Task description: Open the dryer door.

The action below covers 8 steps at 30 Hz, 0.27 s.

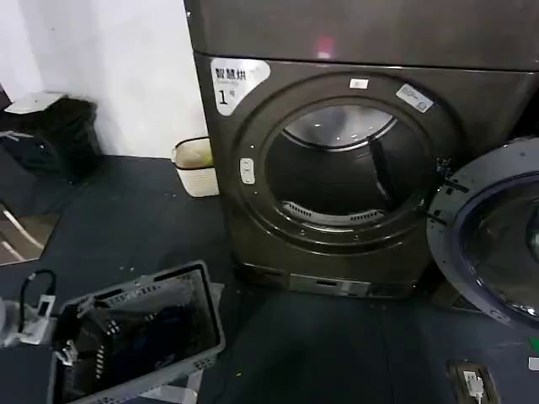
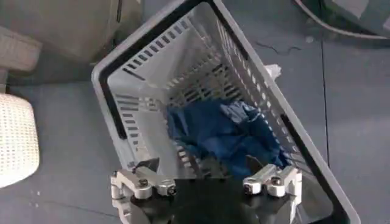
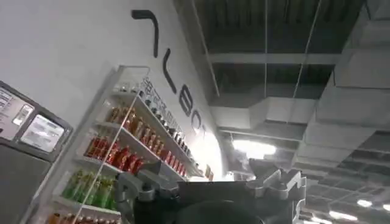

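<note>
Dryer door (image 1: 497, 240) swung open | dark floor (image 1: 337, 353) | left hand (image 2: 207, 182) wide over basket (image 2: 152, 79) | right hand (image 3: 210, 189) wide

Your left gripper (image 2: 207, 182), a silver-metal two-finger claw on a black wrist, hangs directly above the grey slatted plastic laundry basket (image 2: 122, 91), pointing down into it. Its fingertips (image 2: 144, 182) are spread wide with nothing between them. In the head view, a pale part of your left arm (image 1: 15, 321) with a black cable sits just beside that basket's left end. Your right gripper (image 3: 210, 185), the same silver-and-black build, points upward, with its fingers (image 3: 281, 184) also spread and empty.
</note>
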### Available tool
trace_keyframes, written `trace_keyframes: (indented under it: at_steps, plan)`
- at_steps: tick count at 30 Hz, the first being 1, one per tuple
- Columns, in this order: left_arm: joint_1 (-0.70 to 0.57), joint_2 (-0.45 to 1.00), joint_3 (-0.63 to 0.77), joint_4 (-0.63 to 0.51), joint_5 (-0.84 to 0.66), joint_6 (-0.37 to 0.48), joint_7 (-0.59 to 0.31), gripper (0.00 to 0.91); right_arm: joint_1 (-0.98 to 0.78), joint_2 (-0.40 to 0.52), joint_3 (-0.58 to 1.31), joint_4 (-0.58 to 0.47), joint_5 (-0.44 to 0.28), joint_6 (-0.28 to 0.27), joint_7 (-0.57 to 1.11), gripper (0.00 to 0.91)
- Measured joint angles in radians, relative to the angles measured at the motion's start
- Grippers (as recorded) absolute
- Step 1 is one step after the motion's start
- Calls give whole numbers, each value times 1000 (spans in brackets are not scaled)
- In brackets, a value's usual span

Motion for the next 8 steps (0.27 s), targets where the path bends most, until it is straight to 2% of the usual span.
trace_keyframes:
  at_steps: [8]
  plan:
    - [17,-5,-17,8,8,2,7,907,0,0,0,-4,0,0,-2,907]
